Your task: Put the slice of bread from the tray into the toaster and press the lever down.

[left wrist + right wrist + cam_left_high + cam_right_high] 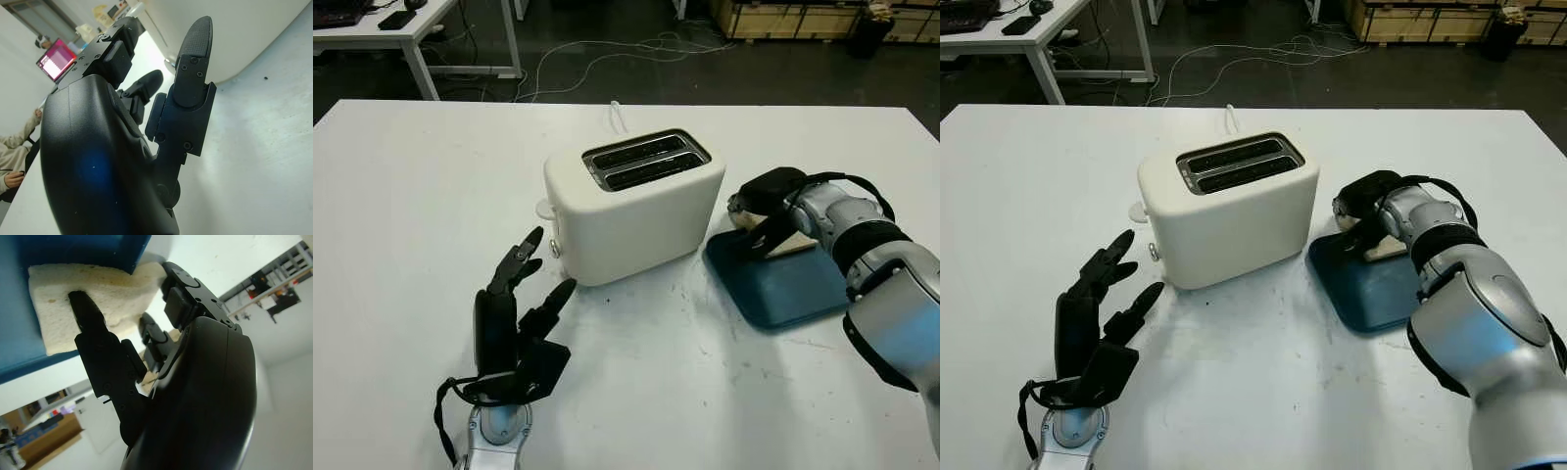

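1. Lower left of the frame: the left hand is open, holding nothing, near the toaster's front.
2. Centre: the toaster, its slots showing.
3. Right: the right hand is open around the bread on the blue tray.

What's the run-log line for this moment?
stage: grasping | right hand closing on bread slice, on blue tray | left hand open, near toaster | slots empty
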